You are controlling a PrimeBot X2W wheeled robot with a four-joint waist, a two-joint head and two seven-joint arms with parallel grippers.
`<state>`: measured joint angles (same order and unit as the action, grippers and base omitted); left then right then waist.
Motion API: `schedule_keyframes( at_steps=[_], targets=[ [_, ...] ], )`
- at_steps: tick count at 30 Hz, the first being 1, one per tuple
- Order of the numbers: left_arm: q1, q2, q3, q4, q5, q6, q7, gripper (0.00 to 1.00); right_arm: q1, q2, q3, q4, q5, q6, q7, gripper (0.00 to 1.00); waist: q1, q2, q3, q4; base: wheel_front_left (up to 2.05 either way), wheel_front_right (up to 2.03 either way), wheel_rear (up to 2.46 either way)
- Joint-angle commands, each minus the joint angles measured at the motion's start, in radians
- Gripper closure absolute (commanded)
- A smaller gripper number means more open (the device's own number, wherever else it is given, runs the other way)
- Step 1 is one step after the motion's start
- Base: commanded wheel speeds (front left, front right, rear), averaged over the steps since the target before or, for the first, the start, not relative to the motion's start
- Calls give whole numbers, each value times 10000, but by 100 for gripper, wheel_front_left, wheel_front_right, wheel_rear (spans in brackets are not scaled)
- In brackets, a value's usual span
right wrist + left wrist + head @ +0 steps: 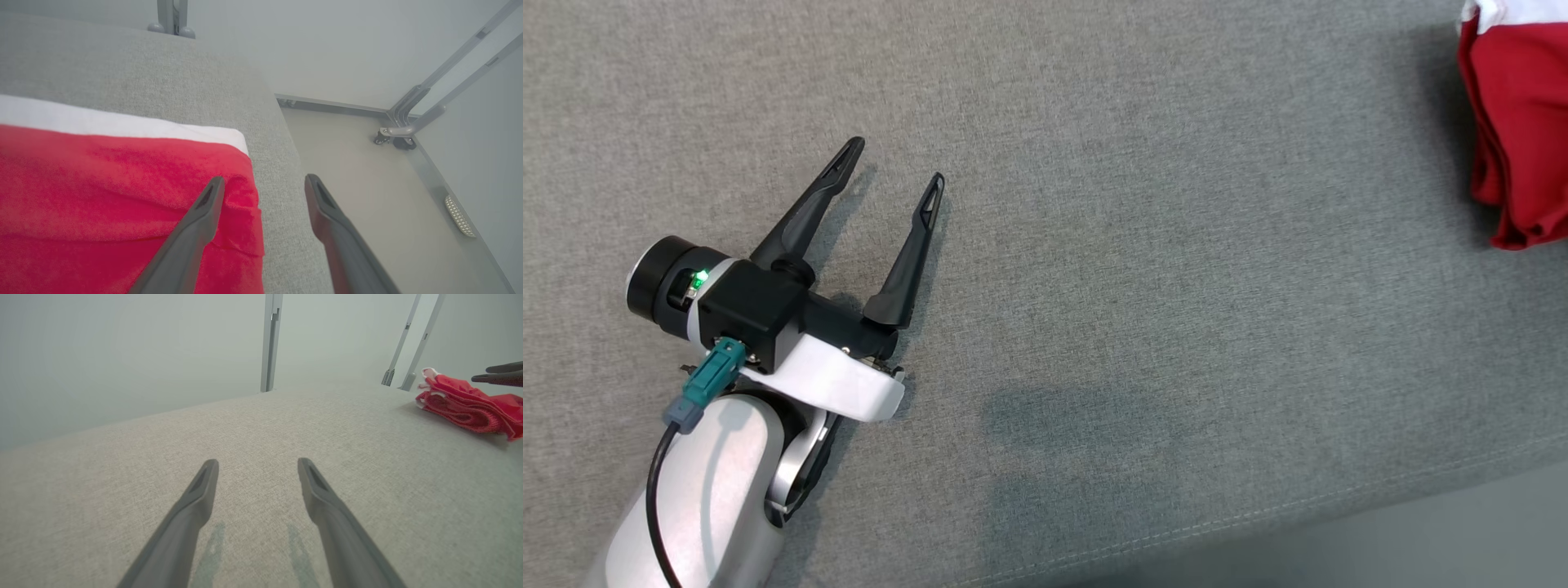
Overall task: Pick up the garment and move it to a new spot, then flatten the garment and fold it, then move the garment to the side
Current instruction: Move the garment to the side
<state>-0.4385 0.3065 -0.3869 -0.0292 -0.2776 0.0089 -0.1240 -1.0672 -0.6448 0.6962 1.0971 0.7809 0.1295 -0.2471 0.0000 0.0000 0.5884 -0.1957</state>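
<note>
Garment (1515,122) folded; right hand (264,178) splayed wide over it; left hand (897,161) wide, well apart.

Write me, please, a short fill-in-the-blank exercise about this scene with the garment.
The folded garment is mostly ___, trimmed in white. The left tool is ___, not shut, over the grey upholstered surface. From the left tool, the garment lies on the robot's ___ side. The right tool, above the garment's corner, grips ___.
Missing words: red; open; right; nothing.
</note>
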Motion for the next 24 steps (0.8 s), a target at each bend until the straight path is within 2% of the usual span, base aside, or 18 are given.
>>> schedule_keyframes(
  at_steps=[1, 3, 7, 8, 13, 17, 18, 24],
  targets=[
    [-40, 242, 372, -213, -11, 68, -86, 0, 182, -405, -475, -609, -372, 12, -140, 0, 0, 0, -273, 7, 0, 0, 0],
    [122, 275, 474, -170, -84, 159, -138, 0, 359, -387, -1347, -1523, -795, 12, -142, 0, 0, 0, -521, 36, 0, 0, 0],
    [520, 262, 687, -135, -257, 401, -285, 0, 1445, 223, -3436, -3692, -1943, 12, -144, 0, 0, 0, -1097, 303, 0, 0, 0],
    [520, 262, 687, -135, -257, 401, -285, 0, 1445, 223, -3436, -3692, -1943, 12, -144, 0, 0, 0, -1097, 303, 0, 0, 0],
    [1037, 162, 993, -71, -575, 664, -587, 0, 3641, 1711, -5532, -6558, -3519, 12, -145, 0, 0, 0, -1852, 938, 0, 0, 0],
    [1462, 95, 1304, 57, -817, 915, -812, 0, 5592, 2923, -6416, -8425, -4569, 12, -146, 0, 0, 0, -2494, 1628, 0, 0, 0],
    [1462, 95, 1304, 57, -817, 915, -812, 0, 5592, 2923, -6416, -8425, -4569, 12, -146, 0, 0, 0, -2494, 1628, 0, 0, 0],
    [2022, 40, 1614, 224, -1063, 1164, -986, 0, 7304, 4102, -6902, -9580, -5262, 12, 24, 0, 0, 0, -3125, 2225, 0, 0, 0]
  ],
)
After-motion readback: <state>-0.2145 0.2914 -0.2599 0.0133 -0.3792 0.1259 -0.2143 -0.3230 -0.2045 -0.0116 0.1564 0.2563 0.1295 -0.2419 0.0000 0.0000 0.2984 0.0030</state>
